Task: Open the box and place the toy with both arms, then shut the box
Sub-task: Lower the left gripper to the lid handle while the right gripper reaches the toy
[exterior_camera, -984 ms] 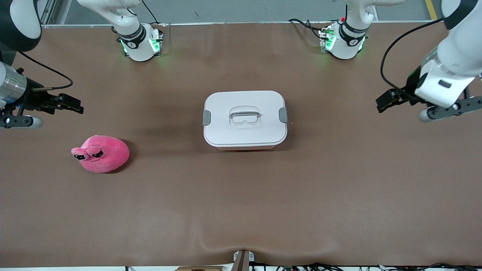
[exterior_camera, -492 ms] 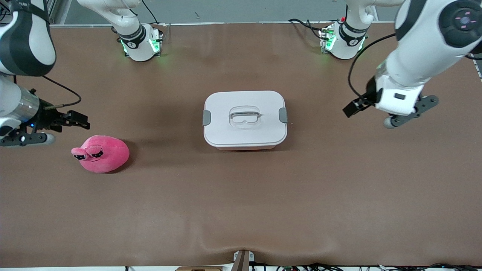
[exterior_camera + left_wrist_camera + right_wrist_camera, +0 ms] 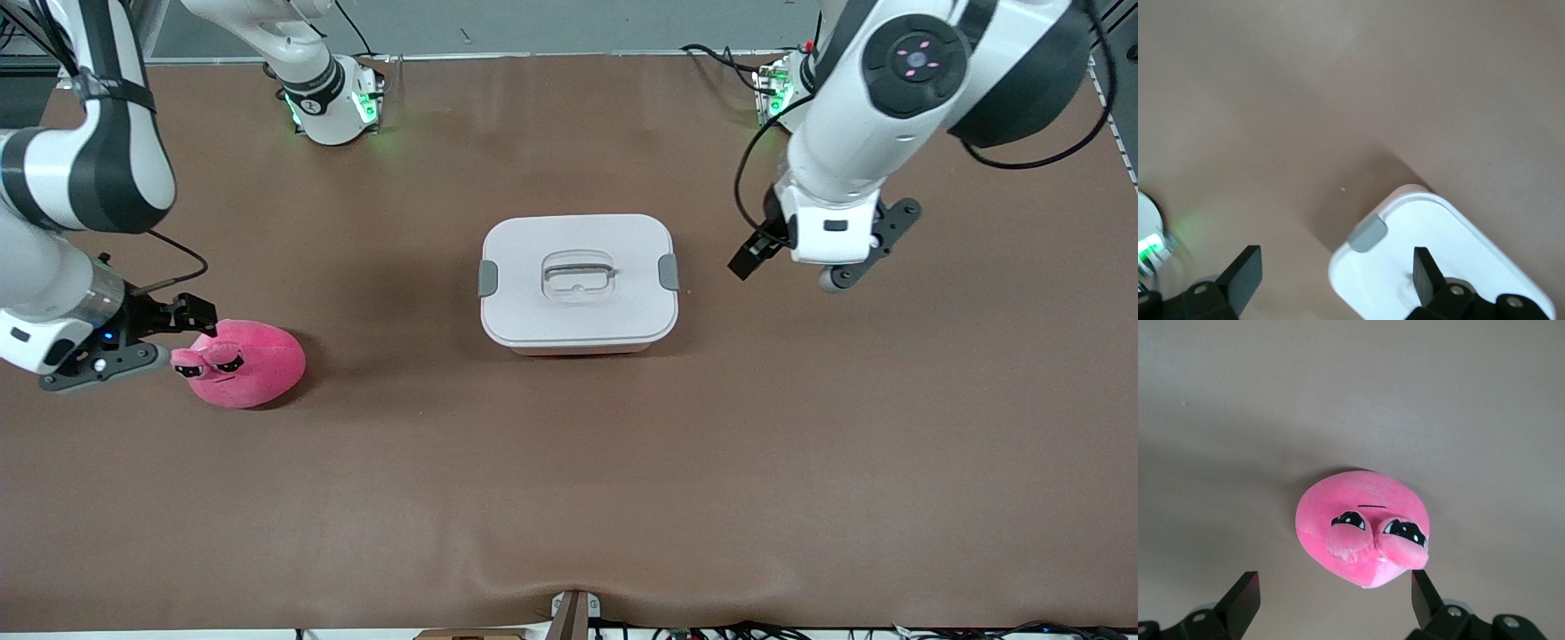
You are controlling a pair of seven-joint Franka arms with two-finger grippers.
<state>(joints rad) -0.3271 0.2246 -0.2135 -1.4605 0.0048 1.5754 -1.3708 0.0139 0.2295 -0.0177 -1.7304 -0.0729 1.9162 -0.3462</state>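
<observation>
Brown matting covers the whole table, wrinkled only at the edge nearest the front camera, with broad bare stretches on every side of the two things on it. At the middle sits the rounded-rectangular translucent pink plastic box, its white lid on, a grey clip at each short end and a recessed handle in the top. The round hot-pink plush toy with stalked black-and-white eyes lies well apart from it, toward the right arm's end and nearer the front camera. The right gripper hangs with its black fingers spread wide and empty; whether they are touching the toy's eyes cannot be told. The left gripper hovers over bare matting just off the box's clip at the left arm's end, its fingers likewise parted and holding nothing.
</observation>
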